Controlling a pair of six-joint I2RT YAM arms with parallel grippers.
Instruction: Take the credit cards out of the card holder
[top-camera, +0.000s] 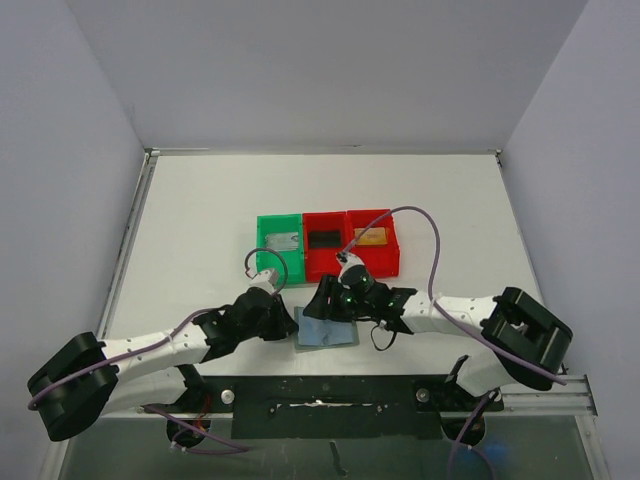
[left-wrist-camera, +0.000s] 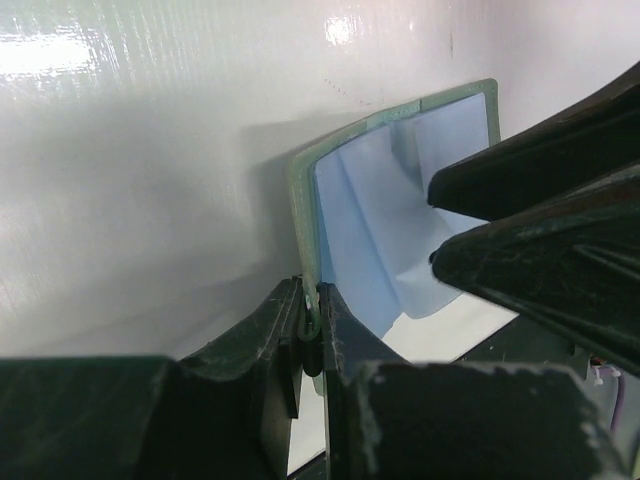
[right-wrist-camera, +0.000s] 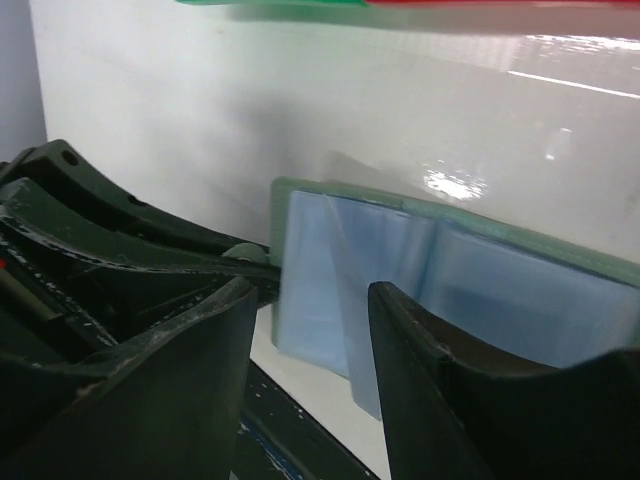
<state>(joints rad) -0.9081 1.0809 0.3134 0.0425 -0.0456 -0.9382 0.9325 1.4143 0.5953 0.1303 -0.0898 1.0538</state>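
L tool (left-wrist-camera: 311, 305) clamped on card holder (left-wrist-camera: 370, 220) edge, R tool (right-wrist-camera: 308, 300) half open above it, arms low, angled inward

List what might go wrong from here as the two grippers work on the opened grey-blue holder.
1. The left gripper pinches only the thin edge of the flat grey-blue card holder; a tug from the other arm could pull it loose.
2. The right gripper, jaws open, hovers at the clear plastic sleeves, where no card shows; it may close on a floppy sleeve instead of a card.
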